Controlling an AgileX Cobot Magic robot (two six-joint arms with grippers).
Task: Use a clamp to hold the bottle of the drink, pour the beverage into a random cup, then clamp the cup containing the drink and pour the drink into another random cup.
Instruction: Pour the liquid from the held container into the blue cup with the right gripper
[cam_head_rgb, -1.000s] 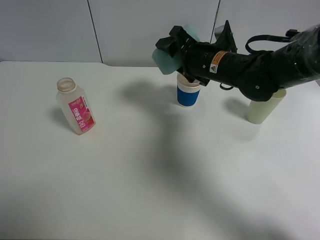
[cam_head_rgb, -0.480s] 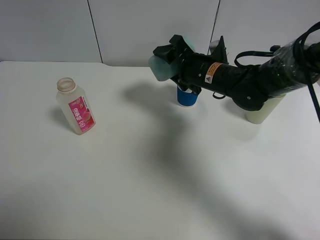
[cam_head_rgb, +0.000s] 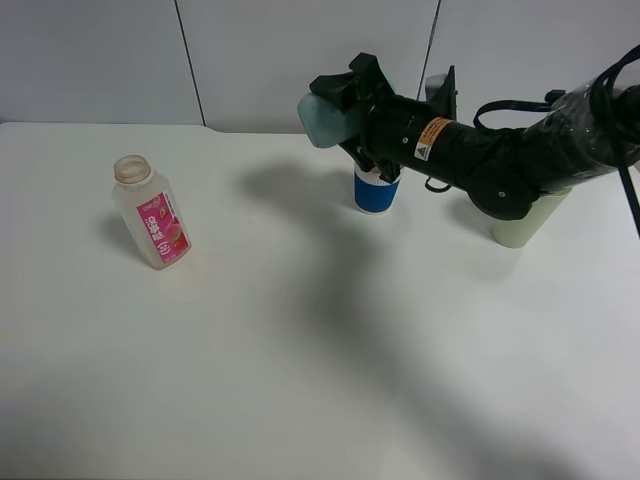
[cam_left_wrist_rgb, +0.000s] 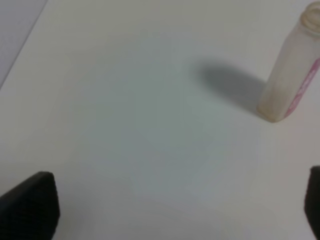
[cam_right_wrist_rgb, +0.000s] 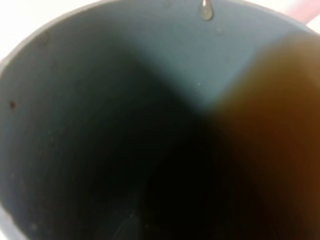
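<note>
My right gripper (cam_head_rgb: 343, 110) is shut on the teal-green cup (cam_head_rgb: 318, 120), holding it tipped on its side just above and left of the blue-banded cup (cam_head_rgb: 376, 192), whose rim the gripper partly covers. The right wrist view looks into the teal cup (cam_right_wrist_rgb: 90, 100): the dark brown drink (cam_right_wrist_rgb: 260, 130) lies along one side, and a drop (cam_right_wrist_rgb: 206, 11) hangs at the rim. The bottle (cam_head_rgb: 150, 212) stands upright at the left with its neck uncapped. The left wrist view shows the bottle (cam_left_wrist_rgb: 292, 75) ahead of my open left gripper (cam_left_wrist_rgb: 172, 210), well apart from it.
A pale yellow-green cup (cam_head_rgb: 520, 222) stands at the right, behind and under the right arm (cam_head_rgb: 500, 160). The white table (cam_head_rgb: 300, 350) meets a wall along its far edge.
The right arm has shifted the tilted teal cup a little to the left, dipped, then raised it slightly; the gripper now covers more of the blue-banded cup's rim. The bottle has not moved.
</note>
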